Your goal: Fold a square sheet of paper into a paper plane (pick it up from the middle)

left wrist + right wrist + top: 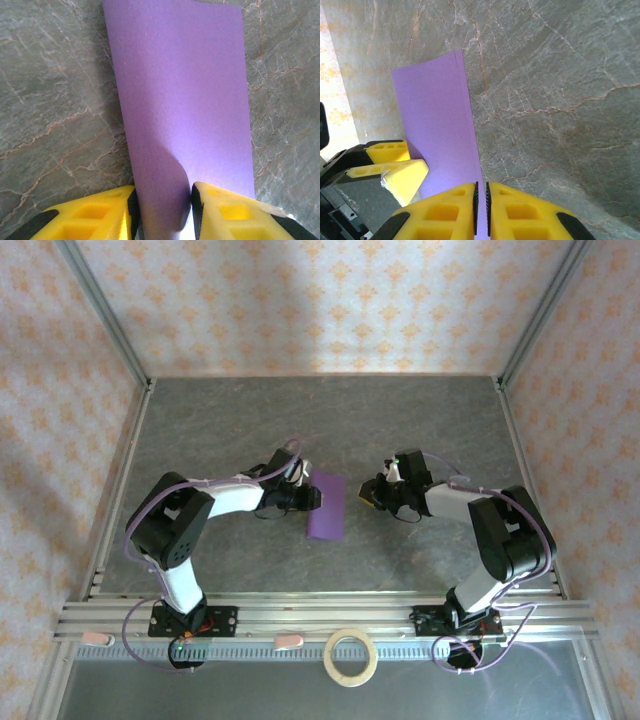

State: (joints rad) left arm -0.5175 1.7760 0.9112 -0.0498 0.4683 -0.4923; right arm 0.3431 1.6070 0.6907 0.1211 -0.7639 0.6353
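the square sheet of paper [327, 506], folded to a narrow strip, lies mid-tabletop [400, 430], long axis running away from the bases; left gripper [162, 195], nearer, partly open, straddles its left edge; right gripper [481, 192], closed on nothing, sits off its right edge

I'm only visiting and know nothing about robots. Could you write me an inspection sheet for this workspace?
Surface: grey marbled table, flat.
Job's things: purple paper, apparently folded into a narrow rectangle, lying mid-table.
Clutter: tape ring on the front ledge, far from the paper.
Grippers: left claw open, fingers at the paper's near edge. Right claw shut, apart from the paper in the top view.
Cables: purple cables, loosely looped, clear of the paper.
Surroundings: patterned walls, metal frame.
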